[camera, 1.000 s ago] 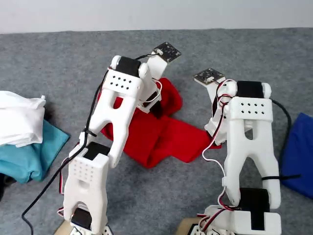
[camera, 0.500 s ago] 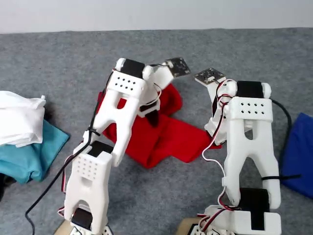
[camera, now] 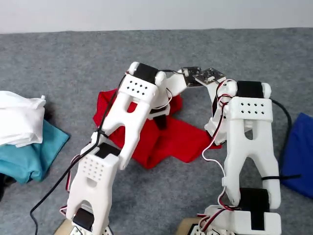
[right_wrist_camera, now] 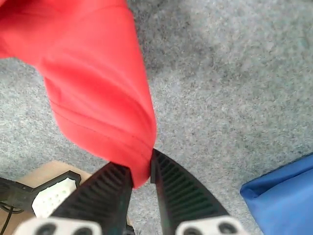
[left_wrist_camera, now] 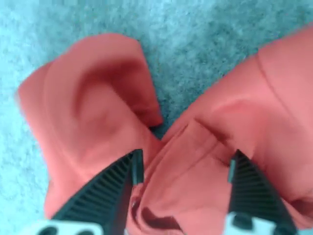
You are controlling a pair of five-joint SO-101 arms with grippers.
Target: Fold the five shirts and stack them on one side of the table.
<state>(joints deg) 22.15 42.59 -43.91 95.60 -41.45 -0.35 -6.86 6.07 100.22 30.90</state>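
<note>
Red shirt (right_wrist_camera: pixel 98 73) tight in right end effector (right_wrist_camera: pixel 141 165)

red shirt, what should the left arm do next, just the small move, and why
Probably close the left pincer on the cloth. It is open and low over the red shirt, straddling a bunched fold. The right pincer is shut on an edge of the same shirt. With both ends gripped, the shirt could then be lifted or folded.
</note>
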